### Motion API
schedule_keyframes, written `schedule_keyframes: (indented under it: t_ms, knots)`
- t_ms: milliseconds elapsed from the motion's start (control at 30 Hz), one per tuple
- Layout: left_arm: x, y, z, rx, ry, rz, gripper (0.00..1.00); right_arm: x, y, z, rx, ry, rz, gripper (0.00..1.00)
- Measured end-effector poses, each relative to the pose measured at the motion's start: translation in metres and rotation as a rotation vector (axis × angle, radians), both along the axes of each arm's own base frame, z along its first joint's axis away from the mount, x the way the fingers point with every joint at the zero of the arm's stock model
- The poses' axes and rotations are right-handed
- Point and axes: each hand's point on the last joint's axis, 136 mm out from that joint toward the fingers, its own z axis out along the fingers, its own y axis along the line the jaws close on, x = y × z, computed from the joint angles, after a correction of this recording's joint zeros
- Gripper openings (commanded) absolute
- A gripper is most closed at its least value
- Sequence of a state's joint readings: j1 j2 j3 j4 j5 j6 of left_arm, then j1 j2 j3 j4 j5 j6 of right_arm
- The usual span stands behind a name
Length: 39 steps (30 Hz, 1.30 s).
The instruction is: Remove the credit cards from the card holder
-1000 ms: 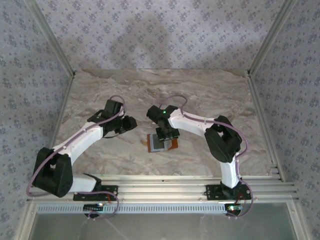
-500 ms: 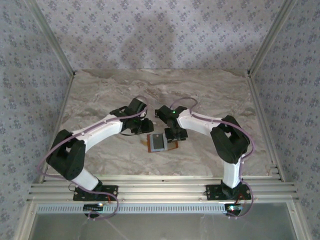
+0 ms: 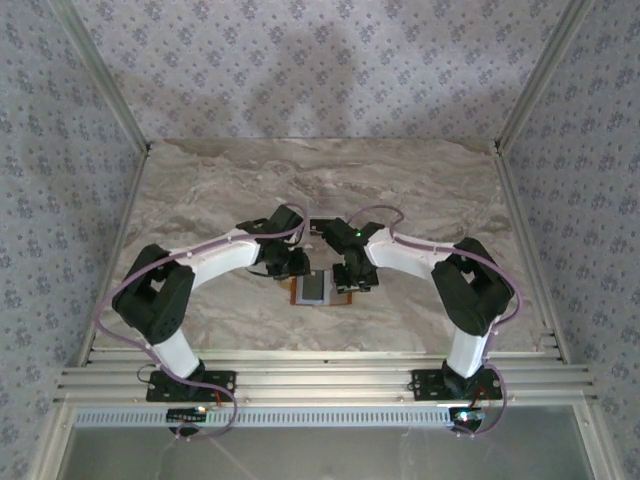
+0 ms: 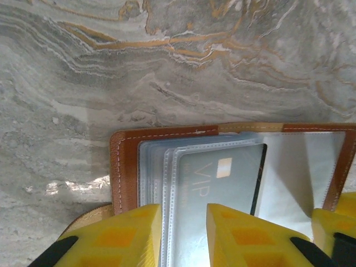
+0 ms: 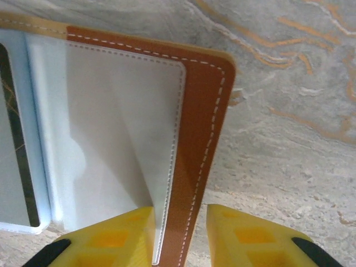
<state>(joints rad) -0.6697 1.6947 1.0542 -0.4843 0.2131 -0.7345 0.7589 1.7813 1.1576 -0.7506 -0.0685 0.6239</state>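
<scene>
The card holder (image 3: 343,298) lies open on the marble table, brown border outward, pale inner face up. A grey credit card (image 4: 222,178) marked VIP sits in its clear sleeves; further cards are hidden beneath. My left gripper (image 4: 183,236) is open, its yellow fingers straddling the left edges of the sleeves. My right gripper (image 5: 181,236) is open and straddles the right brown edge of the card holder (image 5: 200,111); its left finger (image 5: 119,236) rests against the pale inner face, the other stands clear of the edge. From above, both grippers (image 3: 297,264) (image 3: 354,281) flank the holder.
The marble tabletop (image 3: 320,180) stretches free beside the holder; a black object lies behind it. Patterned walls and metal frame posts (image 3: 515,200) bound it. Both arms bend inward, their elbows (image 3: 160,290) (image 3: 470,285) out toward the side walls.
The left arm has swung right and forward to the holder's left side. The right gripper has shifted to the holder's right edge and narrowed its jaws.
</scene>
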Motion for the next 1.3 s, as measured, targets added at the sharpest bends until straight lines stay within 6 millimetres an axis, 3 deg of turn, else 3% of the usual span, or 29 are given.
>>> schedule_keyframes:
  t_ms: [500, 667, 900, 1300]
  knots:
    - [-0.006, 0.003, -0.012, 0.022, 0.039, -0.003, 0.24, 0.014, -0.005, 0.036, 0.088, -0.069, -0.046, 0.35]
    - [-0.011, 0.007, -0.018, 0.034, 0.055, -0.003, 0.23, 0.013, 0.006, 0.045, 0.155, -0.064, -0.051, 0.34]
    - [-0.014, 0.008, -0.023, 0.03, 0.06, -0.005, 0.21, 0.024, 0.036, 0.059, 0.336, -0.071, -0.08, 0.3]
    - [-0.013, 0.008, -0.024, 0.012, 0.068, -0.002, 0.2, 0.031, 0.065, 0.032, 0.487, 0.014, -0.124, 0.27]
